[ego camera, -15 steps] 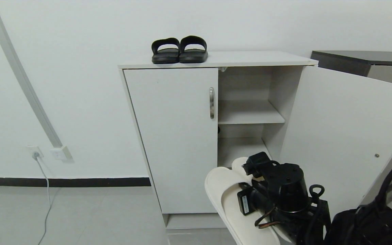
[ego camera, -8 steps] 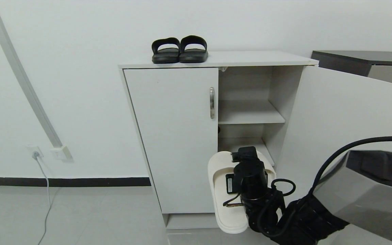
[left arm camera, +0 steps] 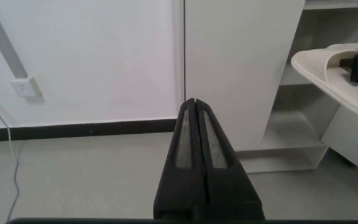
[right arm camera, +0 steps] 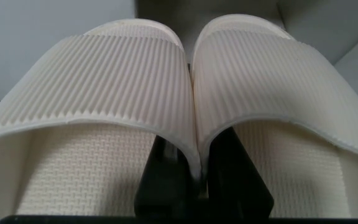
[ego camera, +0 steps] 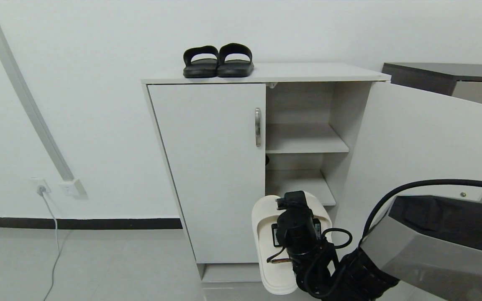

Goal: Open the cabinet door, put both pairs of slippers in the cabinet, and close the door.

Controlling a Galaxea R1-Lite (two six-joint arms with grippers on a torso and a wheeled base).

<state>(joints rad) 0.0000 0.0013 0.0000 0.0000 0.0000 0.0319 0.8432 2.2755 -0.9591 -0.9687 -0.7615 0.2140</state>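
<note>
Cabinet door (ego camera: 412, 167) was opened, white slippers (ego camera: 266, 228) were clamped in the right gripper (right arm camera: 196, 177), black slippers (ego camera: 218, 62) were not yet stowed.

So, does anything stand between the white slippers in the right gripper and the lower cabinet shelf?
Nothing visible does. The right door stands open, and the lower shelf, bare where it shows, lies behind the white slippers held by the right gripper.

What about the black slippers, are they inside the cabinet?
No, the black slippers sit side by side on top of the cabinet.
</note>
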